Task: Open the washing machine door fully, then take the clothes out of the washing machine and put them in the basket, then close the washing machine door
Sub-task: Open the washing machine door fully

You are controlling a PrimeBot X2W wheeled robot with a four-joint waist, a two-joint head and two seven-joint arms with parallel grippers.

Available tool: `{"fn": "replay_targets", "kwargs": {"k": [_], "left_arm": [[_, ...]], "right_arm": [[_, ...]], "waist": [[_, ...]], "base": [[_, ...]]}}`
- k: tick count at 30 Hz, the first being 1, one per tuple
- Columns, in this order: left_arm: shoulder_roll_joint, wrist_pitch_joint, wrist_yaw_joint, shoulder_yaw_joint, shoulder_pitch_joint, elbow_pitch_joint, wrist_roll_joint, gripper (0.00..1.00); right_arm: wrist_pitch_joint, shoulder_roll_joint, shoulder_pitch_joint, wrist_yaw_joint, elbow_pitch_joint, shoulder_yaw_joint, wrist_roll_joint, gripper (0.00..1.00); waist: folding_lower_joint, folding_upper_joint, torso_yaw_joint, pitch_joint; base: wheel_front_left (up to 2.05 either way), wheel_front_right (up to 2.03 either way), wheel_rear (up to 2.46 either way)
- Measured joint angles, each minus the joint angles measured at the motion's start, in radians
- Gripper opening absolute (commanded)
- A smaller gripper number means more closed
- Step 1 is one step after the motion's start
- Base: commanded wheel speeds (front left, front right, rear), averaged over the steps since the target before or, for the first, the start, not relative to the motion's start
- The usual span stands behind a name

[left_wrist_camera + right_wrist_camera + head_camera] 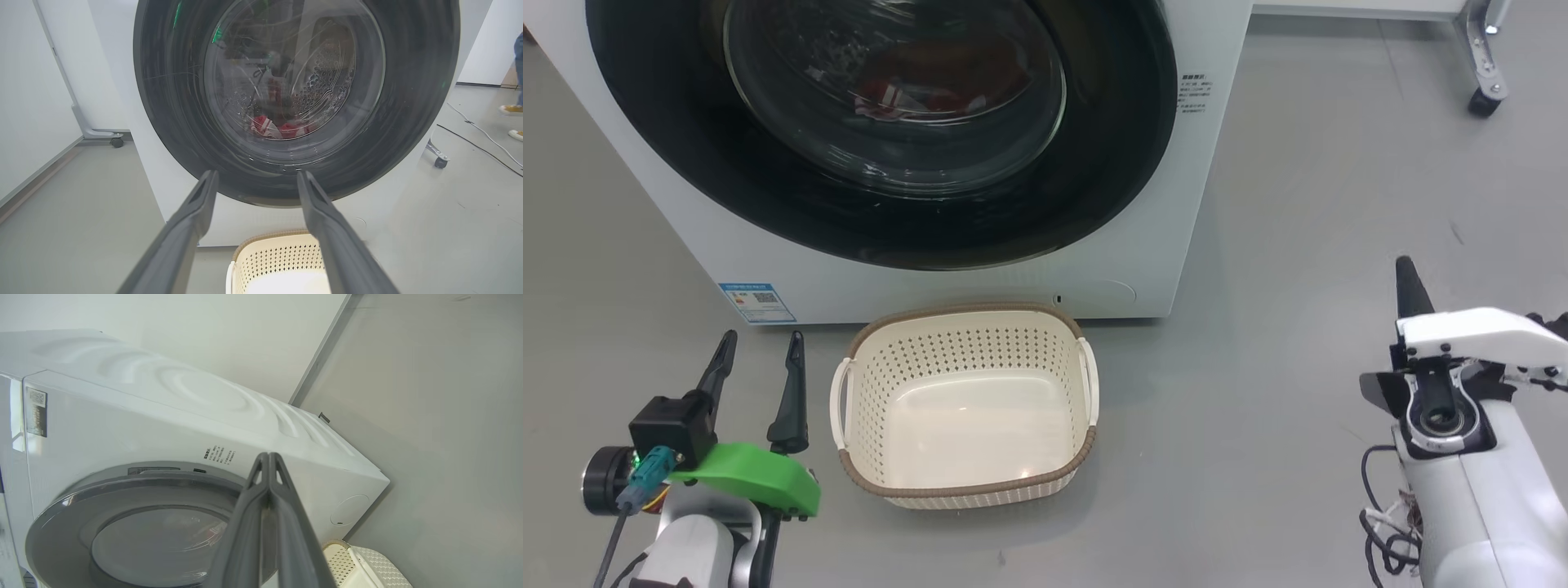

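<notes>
- Nearest, low left, left gripper (761, 336) spread wide, empty; low right, right gripper (1405, 278) pressed together, empty.
- Between them, basket (964, 310) on floor (1298, 245), just before washer (1152, 253).
- Behind: slightly open door (686, 155) blocks red clothes (886, 88).
- Far right, caster (1484, 103).

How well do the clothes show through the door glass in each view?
Head view: reflections cloud the washing machine door glass; the clothes show as a dim red patch. Left wrist view: streaky reflections, yet the red shows clearly low behind the glass. Right wrist view: tilted picture, glare washes the glass pale grey, red barely traceable.
</notes>
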Motion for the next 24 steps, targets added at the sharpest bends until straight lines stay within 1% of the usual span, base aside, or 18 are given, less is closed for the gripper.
{"fn": "replay_targets", "kwargs": {"k": [2, 5, 9, 14, 19, 20, 24], "left_arm": [[-0.003, 0.000, -0.008, 0.000, -0.008, -0.010, 0.000, 1.00], [-0.010, 0.000, -0.009, 0.000, -0.020, -0.020, 0.001, 1.00], [-0.015, 0.000, -0.023, -0.001, -0.032, -0.026, 0.011, 1.00], [-0.017, 0.000, -0.030, -0.001, -0.048, -0.041, 0.017, 1.00], [-0.021, 0.000, -0.034, 0.001, -0.069, -0.057, 0.017, 1.00], [-0.023, -0.001, -0.035, 0.002, -0.075, -0.061, 0.017, 1.00], [-0.026, -0.001, -0.043, 0.002, -0.085, -0.068, 0.018, 1.00]], "right_arm": [[0.026, -0.001, -0.033, 0.000, 0.005, -0.005, 0.049, 0.00], [0.061, -0.002, -0.082, 0.000, 0.012, -0.011, 0.104, 0.00], [0.105, -0.003, -0.135, 0.000, 0.026, -0.019, 0.156, 0.00], [0.171, -0.006, -0.208, 0.000, 0.034, -0.021, 0.232, 0.00], [0.230, -0.007, -0.277, 0.000, 0.048, -0.028, 0.275, 0.00], [0.255, -0.008, -0.303, -0.002, 0.053, -0.030, 0.294, 0.00], [0.294, -0.011, -0.359, -0.007, 0.062, -0.039, 0.320, 0.00]], "waist": [[0.0000, 0.0000, 0.006, 0.013], [0.0000, 0.0000, 0.016, 0.032], [0.0001, 0.0000, 0.033, 0.056], [0.0001, 0.0000, 0.052, 0.087], [0.0001, 0.0000, 0.070, 0.117], [0.0001, 0.0000, 0.076, 0.129], [0.0001, 0.0000, 0.086, 0.155]], "base": [[0.00, 0.00, 0.00], [0.00, 0.00, 0.00], [0.00, 0.00, 0.00], [0.00, 0.00, 0.00], [0.00, 0.00, 0.00], [0.00, 0.00, 0.00], [0.00, 0.00, 0.00]]}}
